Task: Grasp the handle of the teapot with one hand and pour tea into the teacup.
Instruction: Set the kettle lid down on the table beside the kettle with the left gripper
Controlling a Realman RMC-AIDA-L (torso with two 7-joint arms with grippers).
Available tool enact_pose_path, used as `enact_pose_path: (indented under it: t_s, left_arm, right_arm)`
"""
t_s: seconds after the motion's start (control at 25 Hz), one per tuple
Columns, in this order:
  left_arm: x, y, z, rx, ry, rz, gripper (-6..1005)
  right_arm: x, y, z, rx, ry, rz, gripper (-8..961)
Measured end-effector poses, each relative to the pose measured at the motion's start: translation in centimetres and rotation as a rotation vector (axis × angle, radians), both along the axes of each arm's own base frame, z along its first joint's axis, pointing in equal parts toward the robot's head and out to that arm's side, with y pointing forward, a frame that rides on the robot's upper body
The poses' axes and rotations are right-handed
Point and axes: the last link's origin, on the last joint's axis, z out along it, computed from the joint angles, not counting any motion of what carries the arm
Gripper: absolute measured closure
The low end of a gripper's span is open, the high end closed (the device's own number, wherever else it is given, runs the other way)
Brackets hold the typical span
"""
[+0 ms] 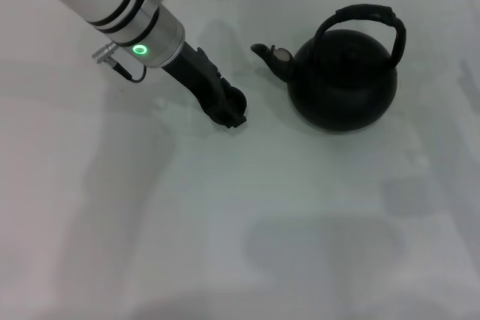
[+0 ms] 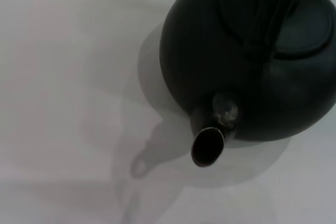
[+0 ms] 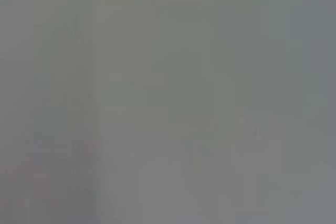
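The white table (image 1: 315, 215) fills the head view, and none of its edges shows there; the near half is bare apart from soft shadows. The teapot (image 1: 343, 80) stands upright toward the far right part of the table, with open surface on all sides. Its spout (image 1: 268, 56) points left, toward the left arm, and the handle (image 1: 367, 24) arches upright over the small lid, ribbed along its top. In the left wrist view the teapot (image 2: 247, 61) looms large, the handle (image 2: 268, 14) crossing over the lid (image 2: 307, 27) and the open spout (image 2: 207, 145) aimed at the camera, its shadow lying on the bare table (image 2: 68, 87) beside it.

The left arm (image 1: 120, 5) comes in from the far left corner and slopes down toward the middle of the table, a green ring light glowing on its wrist. The left gripper (image 1: 229, 110) hangs low over the surface, left of the spout and apart from it, with a strip of free table between them. A small round black shape, probably the teacup (image 1: 235, 100), sits right at its tip; whether the fingers are spread or pinching it I cannot tell.

The right gripper appears in no view; the right wrist view gives only a flat grey field
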Motion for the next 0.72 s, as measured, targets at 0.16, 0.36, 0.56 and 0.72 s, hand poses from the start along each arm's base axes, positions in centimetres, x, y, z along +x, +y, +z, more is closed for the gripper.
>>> enact_pose_path:
  t_s: [0.16,0.36,0.56,0.72]
  left_arm:
    - [-0.08,-0.02,0.02,-0.002,0.009,-0.001,297]
    - [-0.15,-0.06,0.01,-0.007,0.018,-0.005,297]
    - [-0.32,-0.03,-0.02,0.007,0.017,0.015,297]
    - [-0.49,-0.08,-0.02,0.009,0.02,0.02,297]
  right_arm:
    - [0.0,0.0,-0.01,0.0,0.0,0.0,108]
    - [0.05,-0.1,-0.05,0.0,0.001,-0.003,108]
    - [0.02,-0.12,-0.12,-0.003,0.002,-0.002,108]
    - [-0.1,-0.04,-0.21,-0.007,0.002,0.003,108]
